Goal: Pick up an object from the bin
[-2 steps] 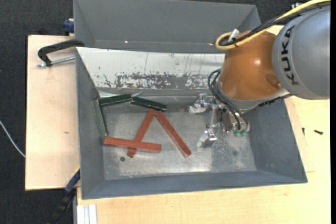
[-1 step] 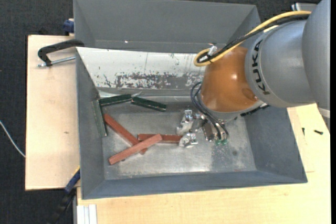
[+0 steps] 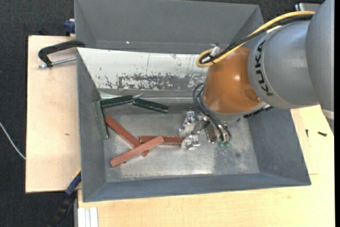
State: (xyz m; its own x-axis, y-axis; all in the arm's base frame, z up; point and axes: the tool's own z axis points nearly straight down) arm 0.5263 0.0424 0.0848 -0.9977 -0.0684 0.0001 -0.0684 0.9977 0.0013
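In the camera view, the gripper (image 3: 190, 134) is seen low at centre-right of the frame, at the right end of a reddish-brown stick (image 3: 169, 140) lying on the floor of the bin (image 3: 159, 24). Its opening cannot be told. A slip is judged possible, since a second brown stick (image 3: 133, 153) overlaps the first. The metal floor is scuffed, and free room is left at lower right.

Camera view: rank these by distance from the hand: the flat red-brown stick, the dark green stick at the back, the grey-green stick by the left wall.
1. Flat red-brown stick: bin floor, its end just left of the hand.
2. Dark green stick: back centre, up and left.
3. Grey-green stick: far left wall.
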